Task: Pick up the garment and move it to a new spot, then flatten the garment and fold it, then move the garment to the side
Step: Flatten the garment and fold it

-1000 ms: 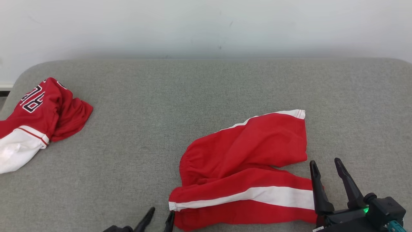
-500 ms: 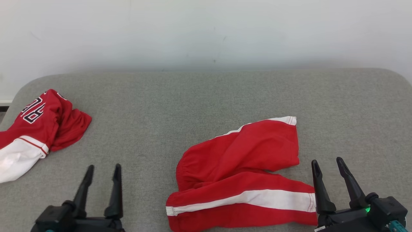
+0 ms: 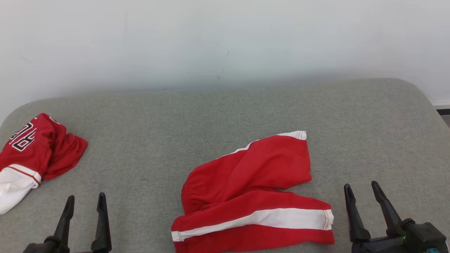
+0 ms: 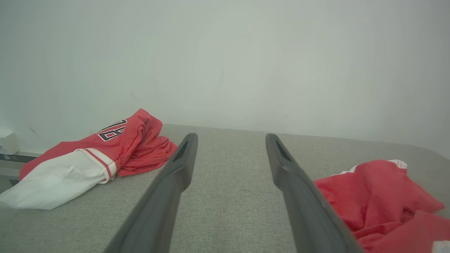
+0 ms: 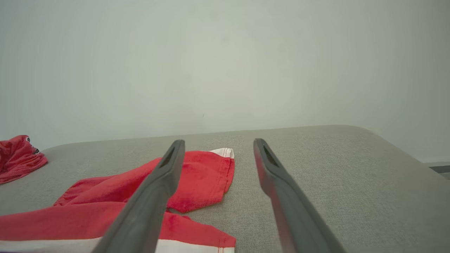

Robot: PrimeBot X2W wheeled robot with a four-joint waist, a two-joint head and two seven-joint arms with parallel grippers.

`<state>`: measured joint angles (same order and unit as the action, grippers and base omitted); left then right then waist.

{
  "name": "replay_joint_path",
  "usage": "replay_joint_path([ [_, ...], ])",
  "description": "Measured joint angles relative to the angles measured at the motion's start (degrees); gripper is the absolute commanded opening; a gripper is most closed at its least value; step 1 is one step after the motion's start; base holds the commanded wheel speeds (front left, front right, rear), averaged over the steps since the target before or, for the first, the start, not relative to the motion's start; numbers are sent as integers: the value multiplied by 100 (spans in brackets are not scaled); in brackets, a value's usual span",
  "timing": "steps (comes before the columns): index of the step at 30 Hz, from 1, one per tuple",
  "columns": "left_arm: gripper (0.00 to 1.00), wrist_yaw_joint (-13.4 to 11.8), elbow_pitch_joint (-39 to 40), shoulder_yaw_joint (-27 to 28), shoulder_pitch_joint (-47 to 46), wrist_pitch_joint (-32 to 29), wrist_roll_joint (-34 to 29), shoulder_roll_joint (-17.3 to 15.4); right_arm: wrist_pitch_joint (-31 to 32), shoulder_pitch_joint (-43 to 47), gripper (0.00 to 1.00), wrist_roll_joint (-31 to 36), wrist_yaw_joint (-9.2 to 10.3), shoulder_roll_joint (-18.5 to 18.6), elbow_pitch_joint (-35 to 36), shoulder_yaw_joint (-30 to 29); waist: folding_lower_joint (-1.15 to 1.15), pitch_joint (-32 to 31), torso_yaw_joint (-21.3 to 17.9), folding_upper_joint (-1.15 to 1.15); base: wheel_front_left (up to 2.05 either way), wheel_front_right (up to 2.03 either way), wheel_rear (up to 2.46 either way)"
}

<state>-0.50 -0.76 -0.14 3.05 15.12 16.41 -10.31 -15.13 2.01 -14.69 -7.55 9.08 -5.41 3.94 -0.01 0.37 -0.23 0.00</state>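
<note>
**Item: garment** (image 3: 246, 196). Red shorts with a white side stripe, lying loose and rumpled on the grey fabric-covered bench (image 3: 225, 116), in the near middle of the head view. Not flattened, not folded. The gathered waist is at the left. The striped leg runs left to right along the near edge, and the other leg angles away toward the far right.

**Item: left gripper** (image 3: 86, 196). Lower left of the head view. Jaws are parted and hold nothing. It is clear of the cloth, with bare bench between it and the waist end. Its wrist view has the shorts off to the right of the jaws.

**Item: right gripper** (image 3: 361, 185). Lower right. Jaws are parted and hold nothing. It sits just beside the hem of the striped leg without touching it. Its wrist view has the shorts to the left, running under the line of the left finger.

**Item: jersey** (image 3: 31, 151). Red and white with black numerals, bunched at the far left, well apart from the shorts.

**Governing relation:** the shorts lie between the two grippers, long axis crosswise. The right arm is the nearer. In my judgement, a two-handed pick would have each gripper close inward on its own end.
</note>
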Motion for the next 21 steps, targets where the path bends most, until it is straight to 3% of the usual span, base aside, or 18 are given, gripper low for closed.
replay_joint_path([
  [9,100,257,-169,75,163,0,-371,65,0,212,100,120,-1,-12,23,-60,0,-68,5,0,0,0,0],
  [21,100,412,-311,190,216,0,-650,245,0,272,100,205,0,-9,-40,19,1,-86,85,0,0,0,0],
])
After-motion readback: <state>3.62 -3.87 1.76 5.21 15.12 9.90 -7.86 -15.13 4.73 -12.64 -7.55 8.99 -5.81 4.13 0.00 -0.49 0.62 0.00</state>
